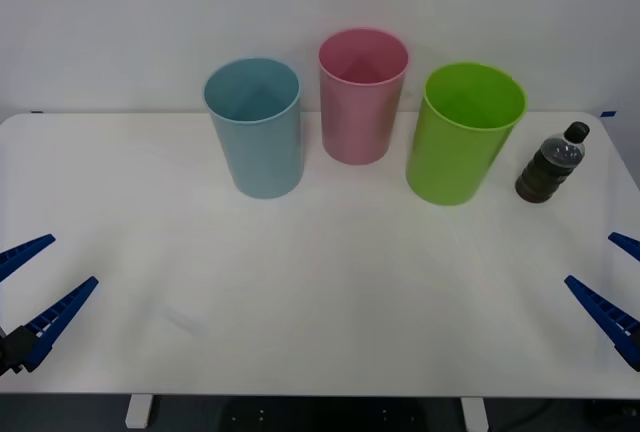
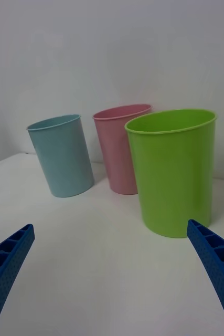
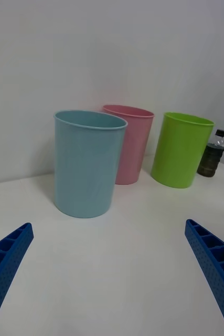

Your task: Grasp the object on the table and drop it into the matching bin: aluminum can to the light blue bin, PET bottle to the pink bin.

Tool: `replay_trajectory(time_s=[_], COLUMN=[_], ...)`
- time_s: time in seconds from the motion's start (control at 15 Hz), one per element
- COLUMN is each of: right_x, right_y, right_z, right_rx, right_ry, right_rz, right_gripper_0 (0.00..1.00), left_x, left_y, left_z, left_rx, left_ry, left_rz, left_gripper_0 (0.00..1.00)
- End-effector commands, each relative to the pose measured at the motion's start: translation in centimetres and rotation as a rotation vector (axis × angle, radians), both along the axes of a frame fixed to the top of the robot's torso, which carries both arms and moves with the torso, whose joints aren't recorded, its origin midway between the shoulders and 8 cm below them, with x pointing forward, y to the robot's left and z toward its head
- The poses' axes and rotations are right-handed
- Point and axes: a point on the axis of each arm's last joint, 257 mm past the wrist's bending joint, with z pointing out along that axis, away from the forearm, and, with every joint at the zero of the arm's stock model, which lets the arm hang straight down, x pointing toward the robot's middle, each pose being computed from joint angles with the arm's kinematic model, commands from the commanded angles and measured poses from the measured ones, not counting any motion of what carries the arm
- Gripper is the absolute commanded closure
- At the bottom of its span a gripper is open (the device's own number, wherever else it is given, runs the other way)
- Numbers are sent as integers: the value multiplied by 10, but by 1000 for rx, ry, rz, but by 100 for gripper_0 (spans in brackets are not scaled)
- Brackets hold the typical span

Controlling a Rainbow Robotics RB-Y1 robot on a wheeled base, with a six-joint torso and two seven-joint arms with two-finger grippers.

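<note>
The PET bottle [image 1: 550, 164], small and clear with dark liquid and a dark cap, stands upright at the far right of the white table [image 1: 320, 292], just right of a lime green bin. It also appears behind that bin in the left wrist view [image 3: 212, 155]. The pink bin [image 1: 363, 97] stands at the back centre, and the light blue bin [image 1: 255, 130] is to its left. My right gripper [image 1: 590, 259] hangs open at the near right edge, well short of the bottle. At the near left edge my left gripper [image 1: 72, 260] is open as well. Both hold nothing.
The lime green bin [image 1: 463, 134] stands between the pink bin and the bottle, close to the bottle. All three bins are upright in a row along the back, in front of a white wall. Bare tabletop stretches from the bins to the front edge.
</note>
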Motion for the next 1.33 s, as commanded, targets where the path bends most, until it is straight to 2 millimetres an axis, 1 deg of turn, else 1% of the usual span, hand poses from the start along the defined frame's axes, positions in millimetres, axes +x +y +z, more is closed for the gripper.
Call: replay_trajectory(time_s=[0.07, 0.13, 0.33, 0.8, 1.13, 1.33], right_x=[0, -1, 1, 21, 32, 44], right_y=[0, -4, -5, -13, -23, -38], right_z=[0, -5, -1, -16, -31, -44], right_rx=[0, 21, 15, -5, -67, -183], right_ry=[0, 10, 1, 19, 22, -29], right_rz=[0, -22, -32, -126, -197, -269], right_gripper_0=[0, 0, 0, 0, 0, 0], left_x=[0, 0, 0, 0, 0, 0], left_y=[0, 0, 0, 0, 0, 0], left_z=[0, 0, 0, 0, 0, 0], left_rx=[0, 0, 0, 0, 0, 0], left_ry=[0, 0, 0, 0, 0, 0], left_rz=[0, 0, 0, 0, 0, 0], left_gripper_0=[0, 0, 0, 0, 0, 0])
